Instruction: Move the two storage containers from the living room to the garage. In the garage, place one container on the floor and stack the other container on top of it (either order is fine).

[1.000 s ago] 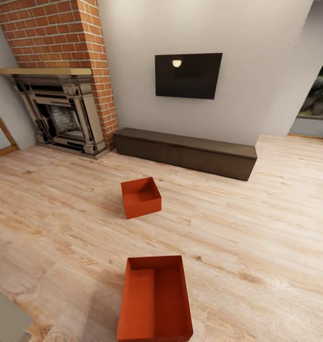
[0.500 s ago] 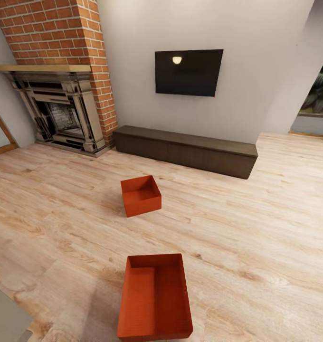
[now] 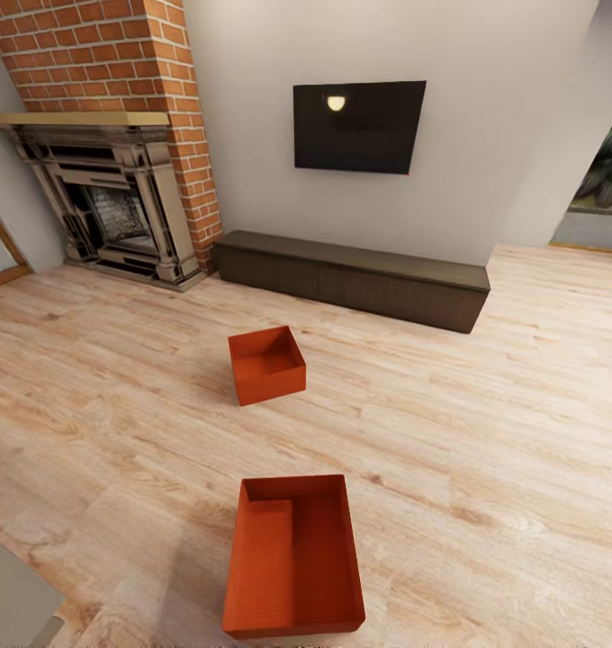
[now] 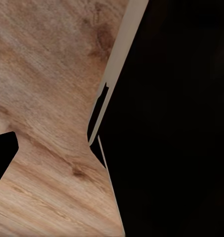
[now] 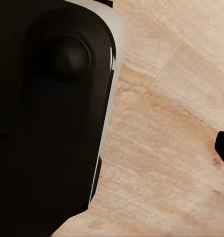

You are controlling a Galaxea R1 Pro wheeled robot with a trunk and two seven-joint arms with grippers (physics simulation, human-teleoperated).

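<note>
Two orange-red storage containers stand open and empty on the light wood planks of the living room [image 3: 486, 423]. The near container [image 3: 293, 558] lies lengthwise just in front of me, at the lower middle of the head view. The far container [image 3: 266, 364] sits a little beyond it, turned slightly, short of the long dark bench [image 3: 353, 279]. In the left wrist view a dark fingertip [image 4: 3, 158] juts over the planks beside my black body. A dark fingertip [image 5: 223, 148] also pokes in at the edge of the right wrist view. Nothing is held there.
A red brick fireplace [image 3: 108, 207] stands at the back left and a black TV [image 3: 358, 126] hangs above the bench. An opening with plants [image 3: 607, 180] is at the far right. A grey corner [image 3: 9, 603] intrudes at the lower left. Wide planked floor surrounds both containers.
The whole head view has shifted: wall, TV and containers all sit slightly higher in the picture, so the camera has moved. The containers keep their places on the planks.
</note>
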